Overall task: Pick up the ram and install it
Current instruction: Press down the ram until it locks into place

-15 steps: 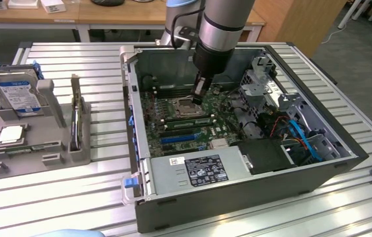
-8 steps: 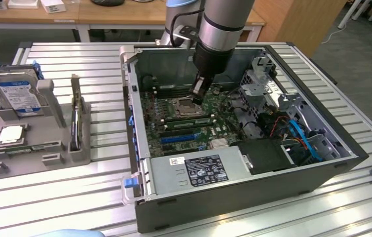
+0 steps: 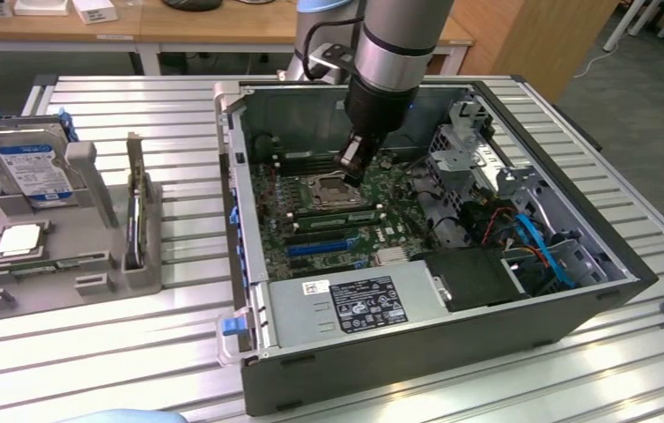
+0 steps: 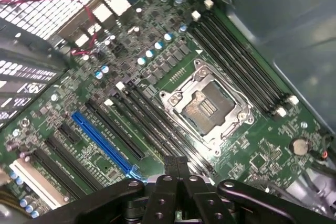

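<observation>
Gripper (image 3: 353,167) pressed together, empty, hovering inside PC case (image 3: 614,264) just above CPU socket (image 4: 207,106). Ram (image 3: 135,220) stands upright in grey holder (image 3: 44,282), well apart. Pick step not done; judgement: needs fingers spread and aligned over the stick's top edge.

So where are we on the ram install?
Done: nothing visible; the DIMM slots beside the CPU socket look empty. In hand: nothing; the gripper is shut and empty over the motherboard. Left: pickup and install; what looks like the ram stands in the grey holder.
</observation>
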You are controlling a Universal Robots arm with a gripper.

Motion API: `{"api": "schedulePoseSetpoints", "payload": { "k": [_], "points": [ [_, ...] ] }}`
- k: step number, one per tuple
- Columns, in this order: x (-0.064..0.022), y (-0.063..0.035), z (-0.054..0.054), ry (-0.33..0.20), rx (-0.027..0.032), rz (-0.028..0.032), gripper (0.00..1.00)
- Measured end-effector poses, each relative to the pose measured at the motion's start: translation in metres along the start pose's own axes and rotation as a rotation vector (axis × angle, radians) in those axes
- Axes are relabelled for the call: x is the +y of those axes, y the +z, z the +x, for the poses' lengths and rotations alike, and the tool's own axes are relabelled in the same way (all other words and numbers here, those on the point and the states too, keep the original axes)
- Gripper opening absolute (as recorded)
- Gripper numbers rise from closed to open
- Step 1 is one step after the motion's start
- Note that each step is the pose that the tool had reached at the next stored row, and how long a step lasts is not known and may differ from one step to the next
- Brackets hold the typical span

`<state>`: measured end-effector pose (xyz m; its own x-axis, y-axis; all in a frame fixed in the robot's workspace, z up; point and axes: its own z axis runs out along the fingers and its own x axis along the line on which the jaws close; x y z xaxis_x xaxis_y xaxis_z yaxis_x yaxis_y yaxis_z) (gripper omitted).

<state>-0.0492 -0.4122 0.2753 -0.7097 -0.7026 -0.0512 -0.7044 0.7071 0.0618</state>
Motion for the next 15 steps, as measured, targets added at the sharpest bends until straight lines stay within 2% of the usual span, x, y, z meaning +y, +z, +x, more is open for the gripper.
{"api": "schedulePoseSetpoints", "payload": {
  "k": [15],
  "points": [
    [0.0,0.0,0.0,0.213,-0.0131,0.0109,0.1]
  ]
}}
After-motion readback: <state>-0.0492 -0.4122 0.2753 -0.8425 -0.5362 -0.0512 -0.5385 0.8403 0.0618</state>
